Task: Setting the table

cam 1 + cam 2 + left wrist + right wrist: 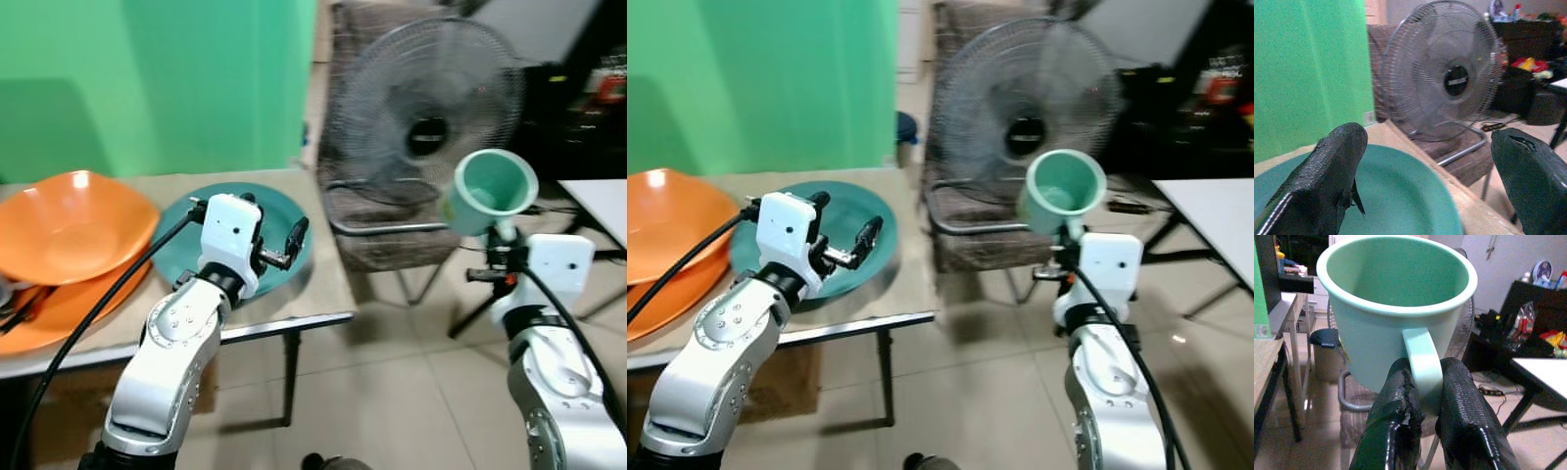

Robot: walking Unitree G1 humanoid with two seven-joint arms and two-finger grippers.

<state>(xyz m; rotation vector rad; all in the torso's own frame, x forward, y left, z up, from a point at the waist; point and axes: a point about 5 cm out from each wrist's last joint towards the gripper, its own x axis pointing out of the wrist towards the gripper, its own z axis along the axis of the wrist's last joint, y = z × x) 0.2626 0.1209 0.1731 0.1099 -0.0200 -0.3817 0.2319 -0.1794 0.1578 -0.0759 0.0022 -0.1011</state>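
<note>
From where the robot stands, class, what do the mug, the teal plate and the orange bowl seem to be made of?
Mug: probably moulded plastic; matte pale green, thick rounded rim, held by its handle in the right end effector.
Teal plate: likely plastic or melamine; smooth, dull sheen.
Orange bowl: likely plastic too; glossy highlight.

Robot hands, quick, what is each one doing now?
Left gripper: open, empty, above the round teal plate.
Right gripper: shut on the handle of the mint-green plastic mug.

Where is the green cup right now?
The green cup is up in the air on the robot's right, held by its handle in the right tool, in front of the fan and away from the table.
</note>
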